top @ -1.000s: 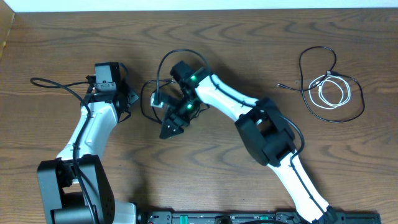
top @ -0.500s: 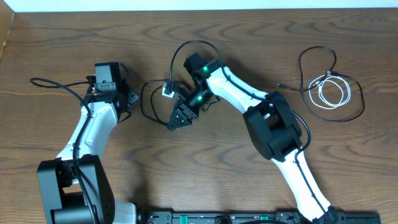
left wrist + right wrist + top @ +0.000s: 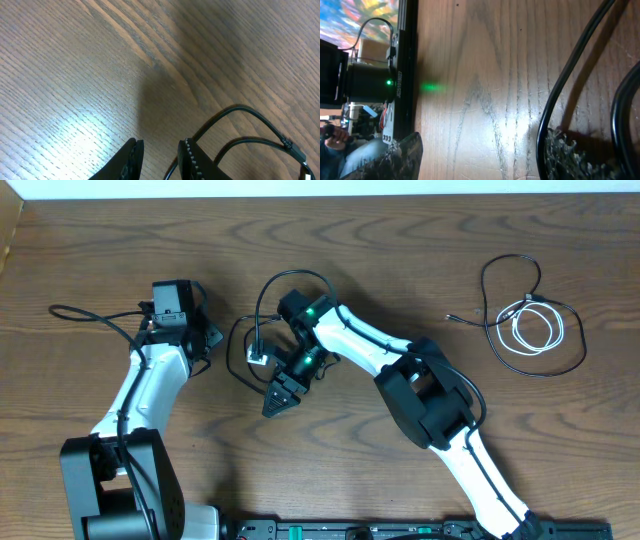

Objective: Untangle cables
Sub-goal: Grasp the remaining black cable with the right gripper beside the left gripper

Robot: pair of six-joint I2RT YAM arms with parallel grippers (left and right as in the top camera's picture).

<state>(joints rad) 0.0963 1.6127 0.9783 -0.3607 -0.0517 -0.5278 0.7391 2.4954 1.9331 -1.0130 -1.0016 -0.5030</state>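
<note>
Two robot arms work over one brown wooden table with a strong wavy grain, and there are three cables, two black and one white. At the left, the left arm is white with black joints. Its gripper shows only as two ridged black fingertips, cut off by the bottom edge of the wrist view. They stand a narrow gap apart with bare wood between them, clamped on nothing. Just to its right, a loose black cable lies in loops on the table. Beside that cable is the right gripper, a black wedge pointing down at the table. In its wrist view the fingers are blurred and cut off, but they stand wide apart. One thick black wire runs down to the right-hand finger, and whether it touches cannot be told. A green glow lies on the wood. The right arm stretches away to the lower right. Well apart from both grippers, at the far right, the other black cable lies in loose open loops. The white cable is wound in a small tight coil inside those loops. Where the two cross, which one lies on top is too small to tell.
</note>
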